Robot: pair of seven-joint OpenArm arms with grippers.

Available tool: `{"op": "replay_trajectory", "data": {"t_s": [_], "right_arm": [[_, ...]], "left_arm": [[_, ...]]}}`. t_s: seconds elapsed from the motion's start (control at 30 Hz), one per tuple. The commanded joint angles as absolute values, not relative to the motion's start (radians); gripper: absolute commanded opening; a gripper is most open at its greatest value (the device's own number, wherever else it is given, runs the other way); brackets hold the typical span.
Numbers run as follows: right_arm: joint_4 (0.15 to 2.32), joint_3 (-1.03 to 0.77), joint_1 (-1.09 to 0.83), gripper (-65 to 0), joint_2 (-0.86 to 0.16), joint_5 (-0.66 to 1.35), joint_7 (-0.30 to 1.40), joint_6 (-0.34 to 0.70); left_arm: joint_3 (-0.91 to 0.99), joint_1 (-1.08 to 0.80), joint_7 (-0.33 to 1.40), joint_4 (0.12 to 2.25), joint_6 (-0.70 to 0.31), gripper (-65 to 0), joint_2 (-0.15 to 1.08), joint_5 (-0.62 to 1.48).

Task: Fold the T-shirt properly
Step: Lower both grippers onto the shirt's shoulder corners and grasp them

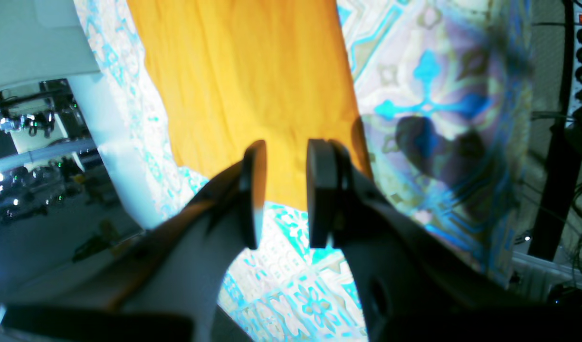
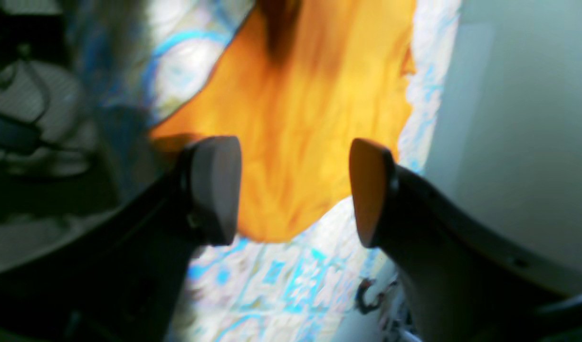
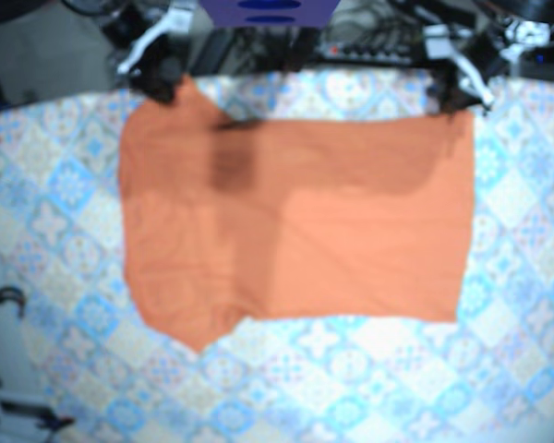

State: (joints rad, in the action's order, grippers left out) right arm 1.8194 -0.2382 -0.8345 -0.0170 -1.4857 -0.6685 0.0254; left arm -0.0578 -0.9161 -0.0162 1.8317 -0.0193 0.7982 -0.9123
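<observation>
A: Tagging the step first. What's in hand?

B: The grab before a fold, I'd say. Both arms sit at the shirt's near edge and nothing is lifted.

A: Left gripper?

B: The left gripper (image 1: 285, 156) has its jaws a narrow gap apart, with nothing between them. The patterned tablecloth (image 1: 295, 285) is under the fingers. The hem of the orange T-shirt (image 1: 243, 85) shows through that gap, its corner is just off to one side, and the cloth runs away beyond the tips. I can't tell how high the gripper is above it.

A: Right one?

B: The right gripper (image 2: 293, 185) has its jaws spread wide and is empty. A rounded end of the T-shirt lies between the fingers and just beyond them, lower down. It's blurred, but neither pad touches cloth.

A: Next move?

B: My guess is each gripper drops onto its end of the edge and pinches shirt only, not tablecloth. Then both carry it across in step so the fold lands square. The left jaws look tight for a clean bite, so widening them first seems wise.

A: Further out?

B: From overhead the shirt lies flat, spreading away from both grippers. One sleeve (image 3: 201, 337) pokes out at the far end on the right gripper's side. There's a paler patch on the left gripper's half, maybe a doubled layer, but it's too blurred to say.
</observation>
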Motion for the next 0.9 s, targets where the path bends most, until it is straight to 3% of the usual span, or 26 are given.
{"op": "replay_trajectory", "data": {"t_s": [0.0, 0.87], "right_arm": [[1.83, -0.242, -0.84, -29.7, -0.022, -1.471, -0.674, 0.012], [1.595, -0.331, -0.636, -29.7, -0.07, -1.472, -0.644, 0.012]], "left_arm": [[-0.053, -0.923, -0.024, 1.84, -0.001, -49.8, 0.805, -0.906], [-0.047, -0.924, 0.024, 1.837, -0.001, -49.7, 0.768, -0.903]]}}
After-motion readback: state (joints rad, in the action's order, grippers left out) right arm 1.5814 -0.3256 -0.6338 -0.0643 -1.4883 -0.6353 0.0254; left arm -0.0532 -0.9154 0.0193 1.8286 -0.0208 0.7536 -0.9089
